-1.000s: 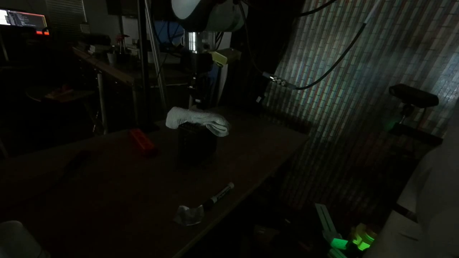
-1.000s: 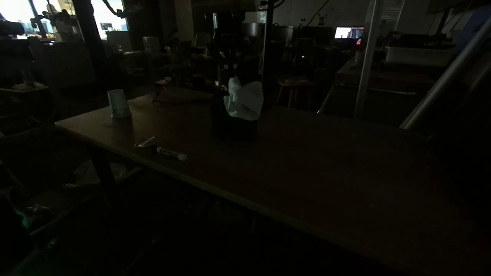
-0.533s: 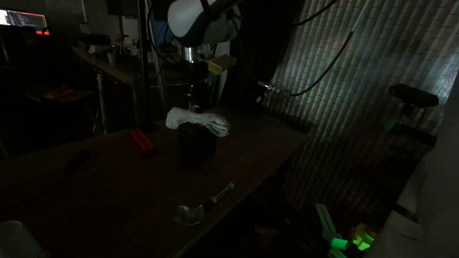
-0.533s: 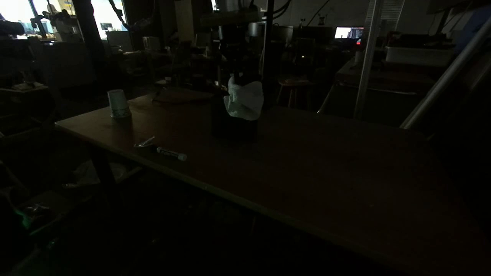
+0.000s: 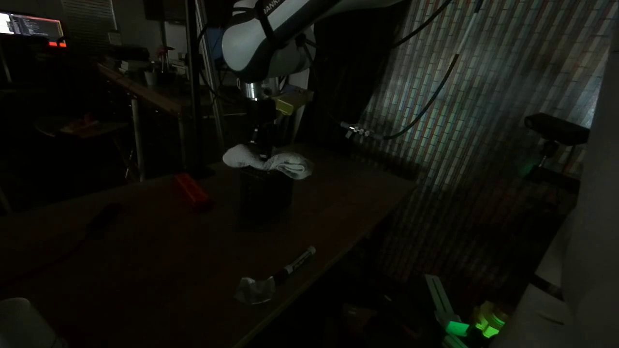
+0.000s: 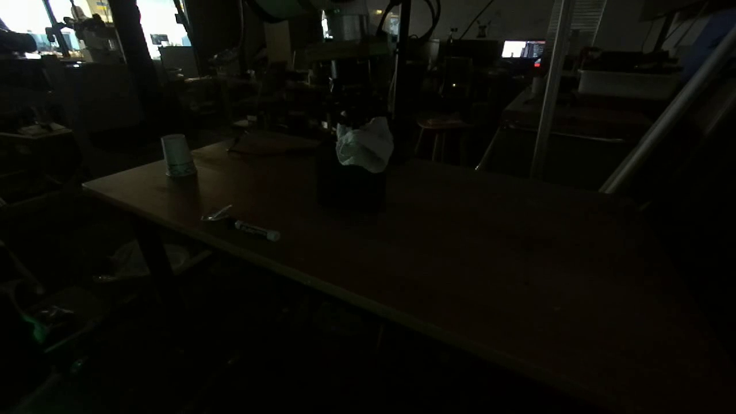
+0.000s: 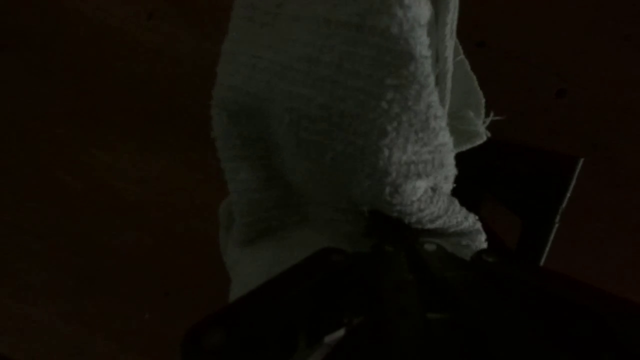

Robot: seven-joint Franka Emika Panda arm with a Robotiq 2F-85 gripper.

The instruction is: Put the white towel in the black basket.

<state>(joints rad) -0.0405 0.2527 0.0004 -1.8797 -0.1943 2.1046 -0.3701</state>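
The white towel (image 5: 290, 165) lies across the top of the black basket (image 5: 266, 195), hanging past its rim on both sides. In an exterior view the towel (image 6: 366, 148) covers the top of the dark basket (image 6: 351, 190). My gripper (image 5: 265, 155) points down onto the towel's middle, which is dented. In the wrist view the towel (image 7: 325, 125) runs upward from the gripper (image 7: 392, 227). The fingertips look together and press into the cloth, with no towel clearly held between them. Part of the basket's rim (image 7: 555, 215) shows at the right. The basket's inside is hidden.
The scene is very dark. A red object (image 5: 192, 190) lies beside the basket on the table (image 5: 184, 270). A marker (image 5: 297, 261) and crumpled clear plastic (image 5: 255, 291) lie near the table edge. A cup (image 6: 178, 155) stands near a table corner.
My gripper has come down from above the towel onto its middle. The towel's middle has sunk toward the basket, and its ends have shifted slightly.
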